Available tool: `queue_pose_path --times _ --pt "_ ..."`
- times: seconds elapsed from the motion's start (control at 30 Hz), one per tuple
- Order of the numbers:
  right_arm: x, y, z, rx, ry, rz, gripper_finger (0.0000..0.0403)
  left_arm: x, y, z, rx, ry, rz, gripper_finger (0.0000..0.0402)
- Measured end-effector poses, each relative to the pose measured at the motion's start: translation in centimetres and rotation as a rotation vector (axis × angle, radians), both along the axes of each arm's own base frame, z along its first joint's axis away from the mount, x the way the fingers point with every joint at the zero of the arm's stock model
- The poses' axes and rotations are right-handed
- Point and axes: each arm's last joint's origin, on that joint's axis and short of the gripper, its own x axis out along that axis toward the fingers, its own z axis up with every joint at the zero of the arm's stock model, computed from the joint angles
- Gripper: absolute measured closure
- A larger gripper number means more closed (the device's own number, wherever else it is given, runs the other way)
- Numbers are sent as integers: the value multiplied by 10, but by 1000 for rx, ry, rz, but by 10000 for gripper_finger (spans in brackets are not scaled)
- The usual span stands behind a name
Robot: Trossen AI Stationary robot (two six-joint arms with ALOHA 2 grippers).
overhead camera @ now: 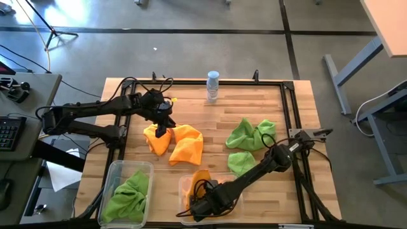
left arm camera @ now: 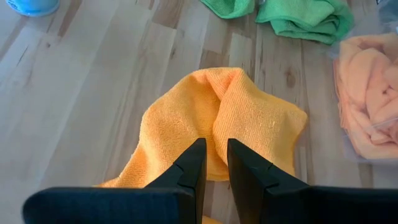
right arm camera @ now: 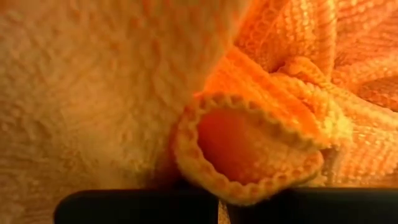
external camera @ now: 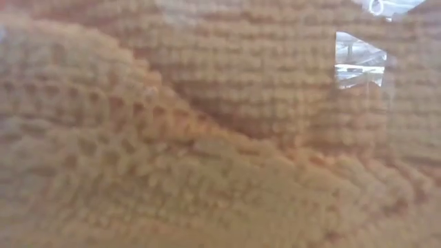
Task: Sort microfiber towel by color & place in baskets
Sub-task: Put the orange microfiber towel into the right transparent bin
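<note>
Two fuzzy orange towels [overhead camera: 178,143] lie crumpled mid-table, where the left gripper [overhead camera: 161,129] hovers empty above them. Two green towels [overhead camera: 251,137] sit bunched to the right. The right gripper [overhead camera: 202,205], clenched, is down in the basket [overhead camera: 184,184] holding an orange towel [overhead camera: 199,177]. The other basket [overhead camera: 114,170] holds a green towel [overhead camera: 130,194].

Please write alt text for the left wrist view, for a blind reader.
The left claw, nearly shut, hovers empty above an orange towel on the wooden table. Beyond lie green towels and a clear basket holding orange cloth.
</note>
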Motion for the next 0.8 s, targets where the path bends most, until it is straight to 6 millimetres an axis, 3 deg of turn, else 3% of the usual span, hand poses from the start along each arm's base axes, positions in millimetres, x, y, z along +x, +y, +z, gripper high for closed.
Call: queue_pose_path --times 0.27,0.53,0.8 --pt "3 2 -9 -31 -27 30 400 0 0 0 0 0 0 351" --pt "-13 5 32 -201 -149 3 360 0 0 0 2 -4 0 351" --pt "-31 4 75 -167 -192 17 290 0 0 0 1 -4 0 351"
